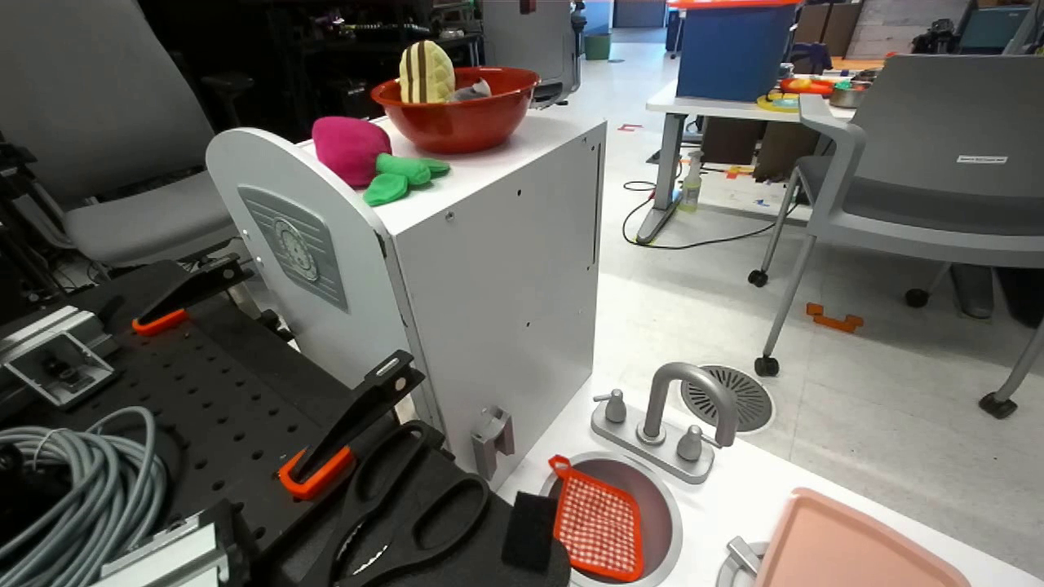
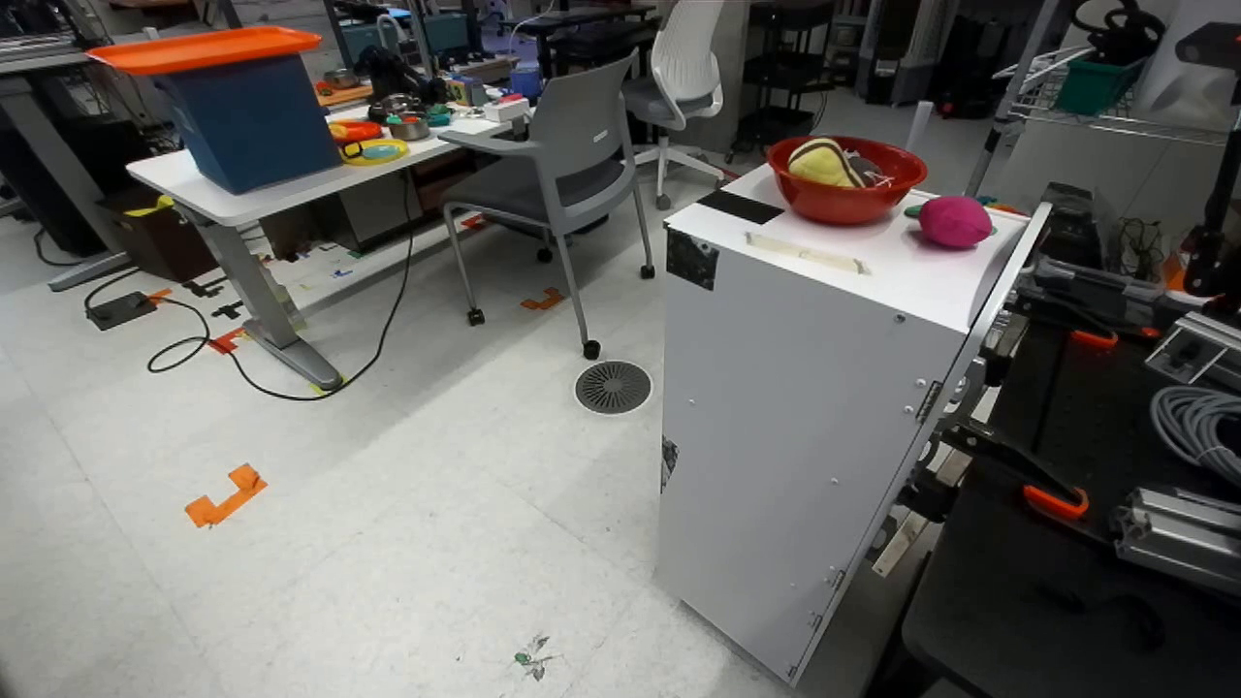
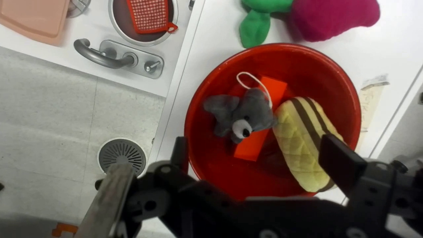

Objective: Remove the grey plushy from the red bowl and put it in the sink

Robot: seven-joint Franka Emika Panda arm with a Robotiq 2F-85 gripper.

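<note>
The grey plushy, a small bear with a white snout and a white string loop, lies in the red bowl. It shows partly over the rim in both exterior views. The bowl stands on top of a white cabinet. The sink is a round, silver-rimmed basin, lower down beside the cabinet, with a red checked pot holder in it; it also shows in an exterior view. My gripper is open and empty above the bowl. The exterior views do not show it.
A yellow ridged item lies in the bowl beside the plushy, and a flat orange piece lies under it. A pink plush with green leaves touches or nears the bowl. A faucet stands beside the sink; a pale pink tray lies beyond.
</note>
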